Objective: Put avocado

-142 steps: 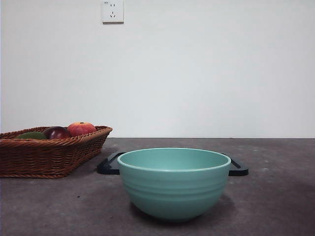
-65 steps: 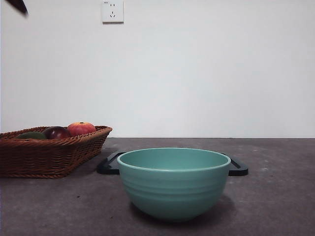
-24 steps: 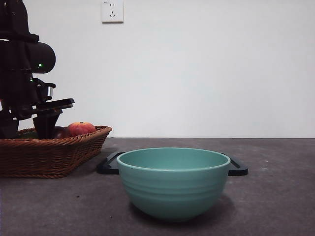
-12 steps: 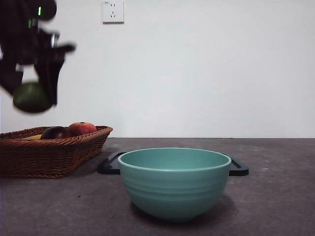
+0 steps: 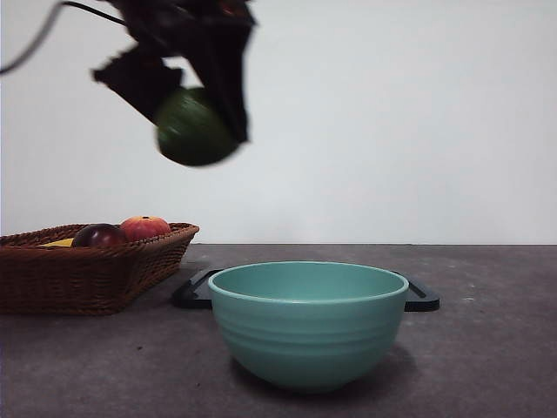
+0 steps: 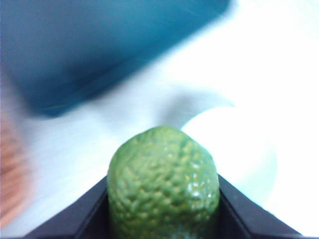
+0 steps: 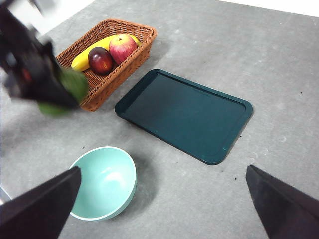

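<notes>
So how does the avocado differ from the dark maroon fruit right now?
The avocado is green with pebbly skin; the dark maroon fruit is smooth and glossy. The avocado is shut in the left gripper up in the air, between the basket and the teal bowl; the maroon fruit lies in the basket. The avocado looks larger. Both are rounded.

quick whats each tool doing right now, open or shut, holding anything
Left tool: shut on the avocado, held in the air between the wicker basket and the teal bowl.
Right tool: open, holding nothing.
</notes>
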You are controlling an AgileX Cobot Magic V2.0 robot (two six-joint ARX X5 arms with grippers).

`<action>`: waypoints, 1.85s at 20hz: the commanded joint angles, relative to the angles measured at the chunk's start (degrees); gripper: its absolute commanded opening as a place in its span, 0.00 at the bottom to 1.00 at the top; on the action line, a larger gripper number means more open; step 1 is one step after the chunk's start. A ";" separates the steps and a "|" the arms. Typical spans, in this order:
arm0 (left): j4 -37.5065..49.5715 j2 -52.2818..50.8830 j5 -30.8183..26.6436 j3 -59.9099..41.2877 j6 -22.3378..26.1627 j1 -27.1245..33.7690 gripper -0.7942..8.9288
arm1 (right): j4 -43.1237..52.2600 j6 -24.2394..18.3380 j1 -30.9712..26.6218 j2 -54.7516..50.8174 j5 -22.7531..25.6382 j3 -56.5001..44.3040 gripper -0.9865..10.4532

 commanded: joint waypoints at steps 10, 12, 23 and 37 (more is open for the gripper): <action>7.69 15.82 0.22 1.27 0.11 -11.91 0.17 | 0.31 -0.02 0.20 0.22 -0.07 1.11 0.63; 7.17 17.62 0.22 1.27 0.13 -12.15 0.17 | 0.28 -0.02 0.20 0.22 -0.07 1.11 0.63; 4.92 20.02 0.22 1.27 -1.38 -12.68 0.24 | 0.26 -0.02 0.20 0.22 -0.07 1.11 0.63; 2.54 13.05 0.26 4.24 -0.66 -13.44 0.60 | 0.26 -0.02 0.20 0.22 -0.09 1.11 0.63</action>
